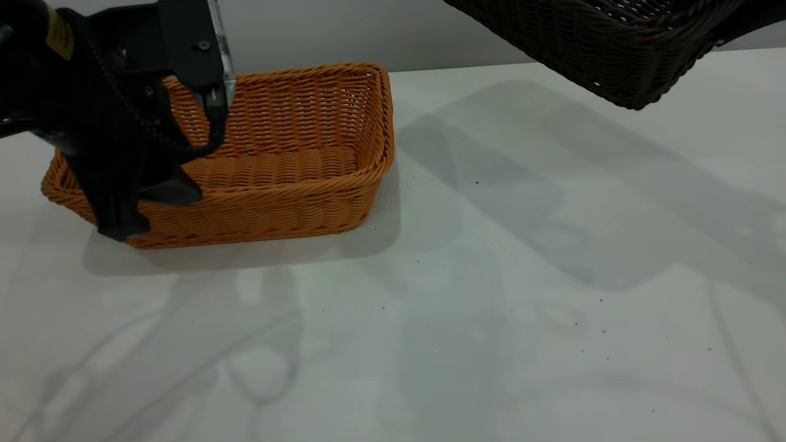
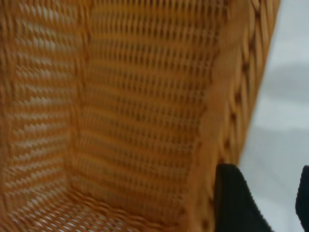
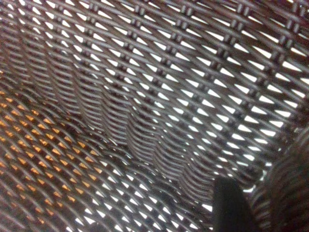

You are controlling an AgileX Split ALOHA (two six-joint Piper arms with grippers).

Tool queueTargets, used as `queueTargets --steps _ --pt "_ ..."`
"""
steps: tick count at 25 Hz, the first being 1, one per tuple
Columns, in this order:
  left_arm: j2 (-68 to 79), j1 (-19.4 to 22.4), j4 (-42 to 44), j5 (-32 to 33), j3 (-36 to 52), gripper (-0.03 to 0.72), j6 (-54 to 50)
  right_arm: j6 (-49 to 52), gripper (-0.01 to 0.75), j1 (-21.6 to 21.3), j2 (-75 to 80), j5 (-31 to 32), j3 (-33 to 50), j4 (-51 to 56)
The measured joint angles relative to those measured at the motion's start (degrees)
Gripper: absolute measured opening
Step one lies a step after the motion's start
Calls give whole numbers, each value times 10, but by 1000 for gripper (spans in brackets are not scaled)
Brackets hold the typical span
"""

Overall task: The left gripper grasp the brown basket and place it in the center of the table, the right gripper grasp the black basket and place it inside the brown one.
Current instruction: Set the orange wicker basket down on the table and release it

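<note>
The brown basket (image 1: pixel 295 153) stands on the white table (image 1: pixel 491 294) at the left. My left gripper (image 1: pixel 150 212) is low at the basket's front left corner, open, with only bare table between its fingers (image 2: pixel 236 203); one finger lies against the outside of the braided rim (image 2: pixel 246 96). The black basket (image 1: pixel 614 43) hangs tilted in the air at the top right, above the table. My right gripper (image 3: pixel 256 208) is shut on its wall, one finger (image 3: pixel 231 208) inside and the other hidden behind the rim (image 3: pixel 289 188). Orange shows through the weave (image 3: pixel 34 164).
The black basket casts a wide shadow (image 1: pixel 552 184) across the table's middle and right. A grey wall (image 1: pixel 368 31) runs behind the table's far edge. A few tiny dark specks dot the tabletop.
</note>
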Motion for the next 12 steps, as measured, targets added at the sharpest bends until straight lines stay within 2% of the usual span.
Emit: queueTargets --steps 3,6,9,12 --pt "6 0 8 -25 0 292 -12 -13 297 0 0 -3 0 1" --pt "21 0 8 -14 0 314 -11 -27 296 0 0 -2 0 1" --pt "43 0 8 -6 0 374 -13 -34 296 0 0 -1 0 2" --pt "58 0 9 -28 0 426 -14 -46 296 0 0 -1 0 2"
